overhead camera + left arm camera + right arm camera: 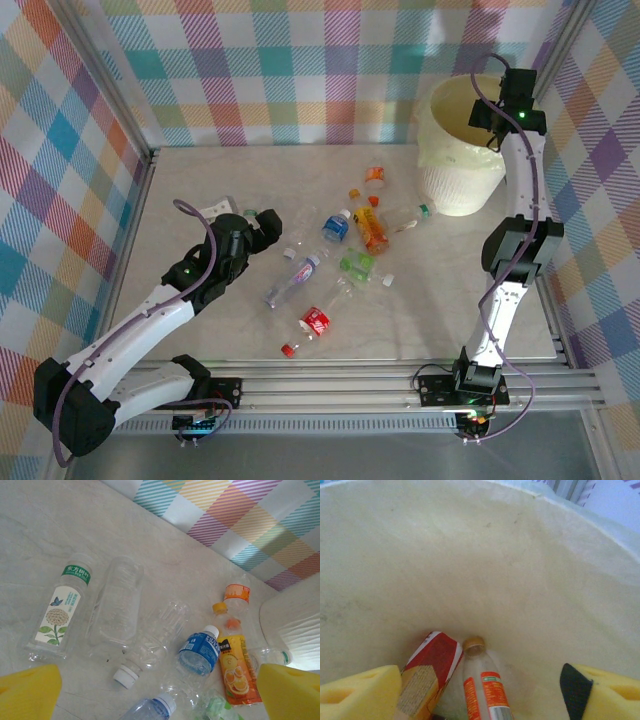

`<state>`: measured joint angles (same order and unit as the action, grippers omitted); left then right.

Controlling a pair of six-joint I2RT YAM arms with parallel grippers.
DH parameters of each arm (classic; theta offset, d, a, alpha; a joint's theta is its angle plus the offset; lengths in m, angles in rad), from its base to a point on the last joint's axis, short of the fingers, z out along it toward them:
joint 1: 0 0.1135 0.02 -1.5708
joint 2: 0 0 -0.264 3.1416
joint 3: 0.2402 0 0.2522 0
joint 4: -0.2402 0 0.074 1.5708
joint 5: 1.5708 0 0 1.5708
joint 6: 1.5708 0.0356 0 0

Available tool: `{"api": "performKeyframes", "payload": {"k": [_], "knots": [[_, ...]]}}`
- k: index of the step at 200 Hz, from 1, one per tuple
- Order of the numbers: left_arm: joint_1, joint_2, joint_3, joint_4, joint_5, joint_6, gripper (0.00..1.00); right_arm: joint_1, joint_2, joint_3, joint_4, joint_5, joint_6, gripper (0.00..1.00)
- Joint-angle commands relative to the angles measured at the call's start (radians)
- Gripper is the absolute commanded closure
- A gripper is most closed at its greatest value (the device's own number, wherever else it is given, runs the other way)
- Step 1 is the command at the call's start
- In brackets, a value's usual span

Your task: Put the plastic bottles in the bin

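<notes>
My right gripper hangs over the bin with its jaws parted, I judge to drop. Two things lie inside: an orange-labelled bottle and a red and yellow packet, possibly a carton. My left gripper spreads wide above the table, ready to pick from the plastic bottles; I count about ten, though the clear ones blur together.

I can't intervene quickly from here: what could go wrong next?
The open left gripper hovers over a tight cluster: the clear bottle lies right beside the crushed bottle, so it may pinch both or scatter neighbours. The open right gripper hangs in the bin; pulling out might snag its bag liner.
</notes>
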<state>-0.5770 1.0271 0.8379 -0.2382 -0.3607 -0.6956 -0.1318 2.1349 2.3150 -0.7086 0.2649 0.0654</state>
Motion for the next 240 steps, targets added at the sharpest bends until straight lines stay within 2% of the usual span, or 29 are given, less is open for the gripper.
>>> {"api": "performKeyframes", "payload": {"k": [1, 37, 49, 93, 127, 168, 206, 240], "knots": [[0.008, -0.006, -0.013, -0.023, -0.020, -0.010, 0.00, -0.004, -0.114, -0.052, 0.046, -0.020, -0.020, 0.14], [0.008, -0.001, -0.014, -0.026, -0.021, -0.008, 0.00, -0.002, -0.228, -0.193, 0.136, -0.093, -0.021, 0.08], [0.008, 0.005, -0.014, -0.026, -0.017, -0.006, 0.00, -0.002, -0.262, -0.232, 0.155, -0.108, -0.012, 0.00], [0.009, 0.033, -0.007, -0.023, 0.011, 0.007, 0.00, -0.002, -0.418, -0.414, 0.235, -0.254, 0.045, 0.00], [0.008, 0.055, -0.003, -0.030, 0.029, 0.004, 0.00, -0.001, -0.593, -0.659, 0.391, -0.378, 0.106, 0.00], [0.008, 0.068, -0.007, -0.029, 0.047, 0.006, 0.00, 0.008, -0.823, -0.995, 0.579, -0.420, 0.222, 0.00], [0.005, 0.096, -0.003, -0.031, 0.090, 0.012, 0.00, 0.022, -0.970, -1.218, 0.623, -0.482, 0.391, 0.00], [-0.024, 0.119, -0.012, -0.084, 0.136, 0.020, 0.00, 0.023, -1.017, -1.357, 0.612, -0.510, 0.545, 0.00]]}}
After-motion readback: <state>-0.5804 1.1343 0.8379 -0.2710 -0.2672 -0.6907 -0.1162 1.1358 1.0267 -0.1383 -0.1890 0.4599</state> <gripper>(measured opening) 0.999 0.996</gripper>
